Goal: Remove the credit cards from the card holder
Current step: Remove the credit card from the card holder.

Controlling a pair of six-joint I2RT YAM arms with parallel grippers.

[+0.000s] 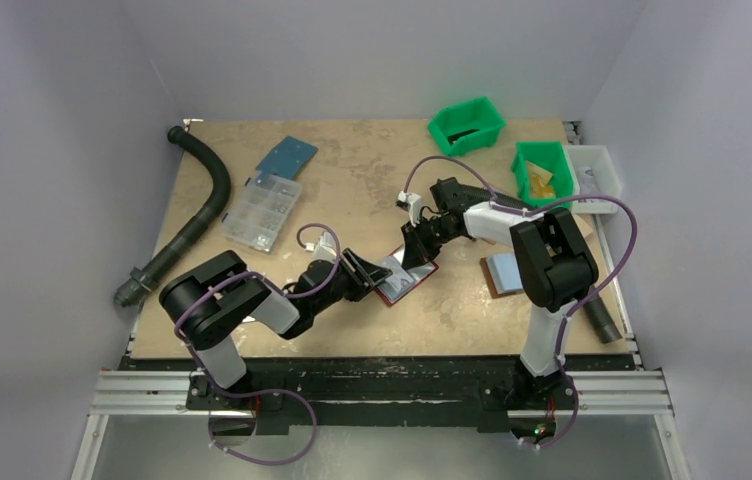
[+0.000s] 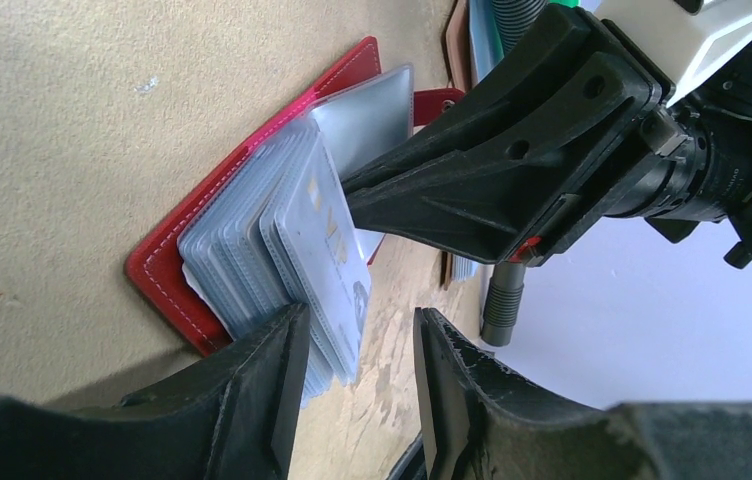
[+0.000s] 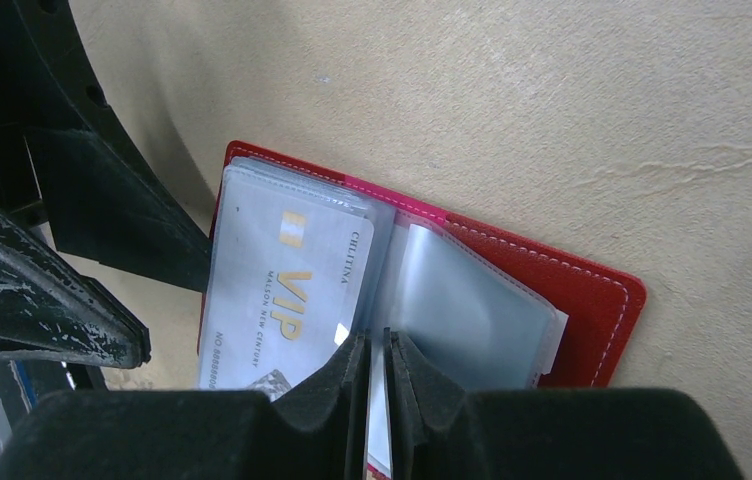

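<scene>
Your card holder [image 3: 592,295] lies open on the table [image 1: 352,180], just below the centre of the overhead view. Its red cover is down and its clear pockets are fanned upward. Your right gripper [image 3: 377,345] has its jaws pinched almost together on one thin pocket leaf [image 3: 462,310], holding it over toward the right half of the spread. Your left gripper [image 2: 362,330] stands about half open and grips nothing. The corner of the pocket stack [image 2: 242,260], with the VIP card [image 3: 287,290] in the top pocket, sits between its fingers [image 2: 272,370], close against one of them.

The main risk, as I judge it, is closing the left jaws here. You would take the whole bundle of pockets, not the card alone, and a pull would drag the holder across the board instead of freeing the card. The slick leaf may also slip out of the right pinch, and then nothing anchors the holder. The two grippers are very close, so a sideways correction can knock one into the other.

The table is a tan, mottled board that looks flat and fairly smooth, with plain grey walls [image 1: 372,50] around it. Two green bins [image 1: 466,125] and a white tray [image 1: 592,170] sit upper right. A clear parts box [image 1: 262,210] and a black hose [image 1: 202,200] sit upper left, and a brown folder [image 1: 504,270] lies right of centre.
</scene>
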